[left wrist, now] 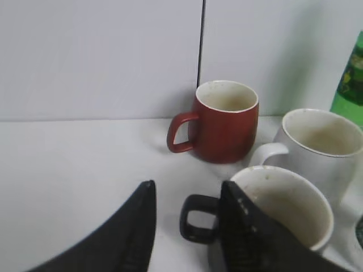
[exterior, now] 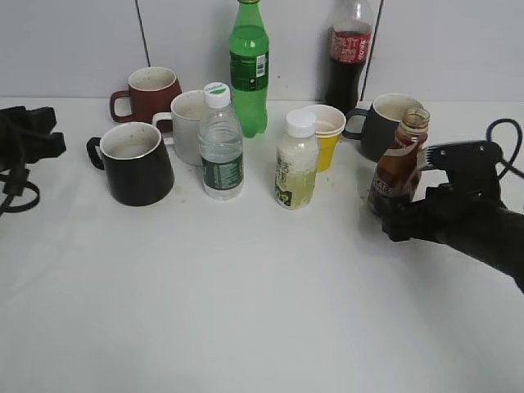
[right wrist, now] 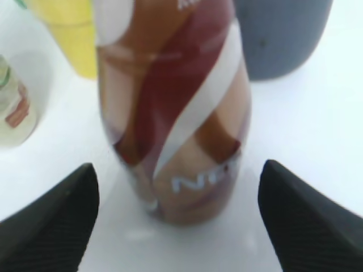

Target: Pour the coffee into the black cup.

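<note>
The coffee bottle [exterior: 399, 164], brown with a white swirl label and no cap on its neck, stands upright at the right. My right gripper [exterior: 395, 214] is open around its base. In the right wrist view the bottle [right wrist: 176, 102] stands between the jaws of the gripper [right wrist: 177, 167], with a gap on each side. The black cup [exterior: 137, 164], glossy with a pale inside, stands at the left with its handle pointing left. My left gripper [exterior: 37, 139] is open and empty to the left of it. In the left wrist view the gripper [left wrist: 188, 186] faces the cup [left wrist: 283, 207] and its handle.
A dark red mug [exterior: 150, 92] and a white mug [exterior: 190, 123] stand behind the black cup. A water bottle [exterior: 219, 147], a green bottle [exterior: 248, 65], a pale drink bottle [exterior: 295, 164], a yellow cup [exterior: 326, 135], a cola bottle [exterior: 348, 57] and a dark grey mug [exterior: 385, 123] stand mid-table.
</note>
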### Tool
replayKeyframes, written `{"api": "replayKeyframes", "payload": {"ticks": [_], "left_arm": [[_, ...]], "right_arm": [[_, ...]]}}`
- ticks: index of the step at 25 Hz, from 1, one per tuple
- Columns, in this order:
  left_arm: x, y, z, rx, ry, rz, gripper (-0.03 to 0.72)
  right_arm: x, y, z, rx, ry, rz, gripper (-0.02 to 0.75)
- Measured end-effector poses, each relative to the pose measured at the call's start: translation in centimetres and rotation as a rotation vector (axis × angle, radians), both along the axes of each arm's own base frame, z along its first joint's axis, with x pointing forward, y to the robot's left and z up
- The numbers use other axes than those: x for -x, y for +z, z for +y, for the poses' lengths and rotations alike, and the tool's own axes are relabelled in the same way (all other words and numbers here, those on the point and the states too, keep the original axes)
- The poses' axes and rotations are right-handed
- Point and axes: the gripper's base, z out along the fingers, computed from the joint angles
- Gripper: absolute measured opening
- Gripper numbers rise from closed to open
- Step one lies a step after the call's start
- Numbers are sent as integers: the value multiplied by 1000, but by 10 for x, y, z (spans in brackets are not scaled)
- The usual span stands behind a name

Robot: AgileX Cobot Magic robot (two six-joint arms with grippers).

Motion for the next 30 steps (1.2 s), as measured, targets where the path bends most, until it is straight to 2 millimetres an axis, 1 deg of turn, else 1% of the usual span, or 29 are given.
{"api": "replayKeyframes", "payload": {"ticks": [1,3,4,5,9,10,11,12,13,14,16,18,20,21,24,25,27,30], "left_arm": [[5,10,1,7,0,12,293],[19,31,3,16,-8,40,293],[26,38,3,15,-16,73,293],[35,49,4,15,-26,96,293],[71,89,8,-27,-75,190,293],[81,99,10,-31,-82,205,293],[91,107,11,-40,-88,246,293],[103,116,13,-46,-94,278,293],[118,123,16,-52,-100,304,293],[135,133,19,-52,-104,295,293],[161,140,24,-62,-112,345,293],[186,140,29,-71,-119,389,293],[213,139,34,-75,-126,415,293],[225,136,37,-80,-129,436,293],[254,132,42,-84,-135,441,293],[261,131,44,-85,-136,437,293],[271,126,46,-81,-137,412,293],[278,113,47,-82,-138,410,293]], "right_arm": [[5,3,-1,17,9,57,660],[12,17,-1,44,29,132,658],[14,25,-2,51,31,153,656],[18,41,-3,51,33,146,651],[41,93,-8,47,20,197,631],[43,106,-9,39,18,171,629],[52,117,-12,50,10,230,624],[58,129,-14,62,9,261,620],[70,145,-18,71,6,286,609],[79,158,-21,74,4,292,602],[101,176,-27,89,0,353,591],[123,190,-32,108,25,393,584],[157,204,-38,123,87,392,581],[167,205,-40,131,107,409,580],[209,216,-50,128,140,360,577],[222,219,-53,122,145,329,577],[242,222,-59,109,149,264,577],[270,222,-67,80,147,123,577]]}}
